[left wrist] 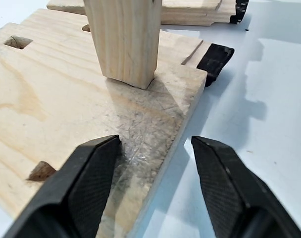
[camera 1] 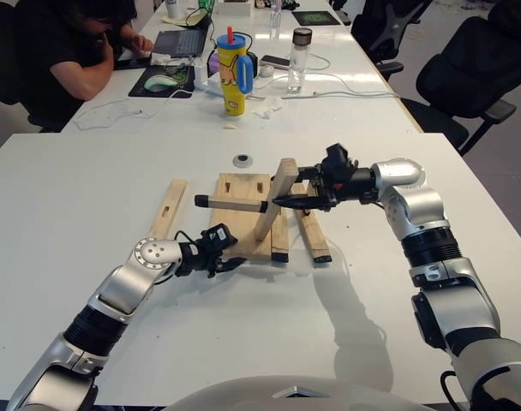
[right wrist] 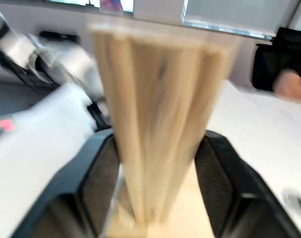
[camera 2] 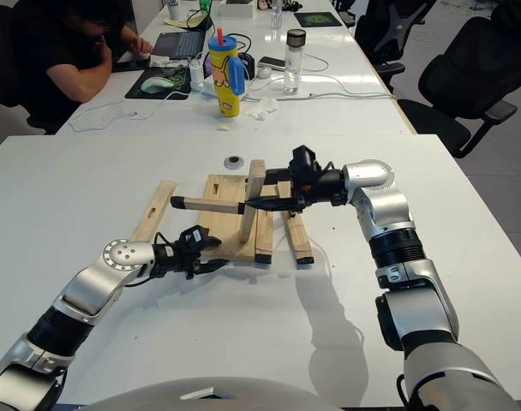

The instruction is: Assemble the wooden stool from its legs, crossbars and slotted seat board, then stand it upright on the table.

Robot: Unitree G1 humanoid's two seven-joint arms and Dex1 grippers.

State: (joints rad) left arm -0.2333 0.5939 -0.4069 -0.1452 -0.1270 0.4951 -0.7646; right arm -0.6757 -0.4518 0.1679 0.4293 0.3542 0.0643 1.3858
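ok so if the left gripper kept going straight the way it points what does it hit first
Probably the corner of the flat pale wooden seat board, lying between the fingers of the open left gripper; the upright square wooden leg stands beyond, depth unclear.

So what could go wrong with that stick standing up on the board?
1. The leg leans on the seat board, with the right jaws opening around it, and its end seems to sit in a slot. If it slips, it may topple with the crossbar sticking out sideways.
2. The left jaws stand open astride the board's near corner. Closing there might nudge the board and tip the leg.
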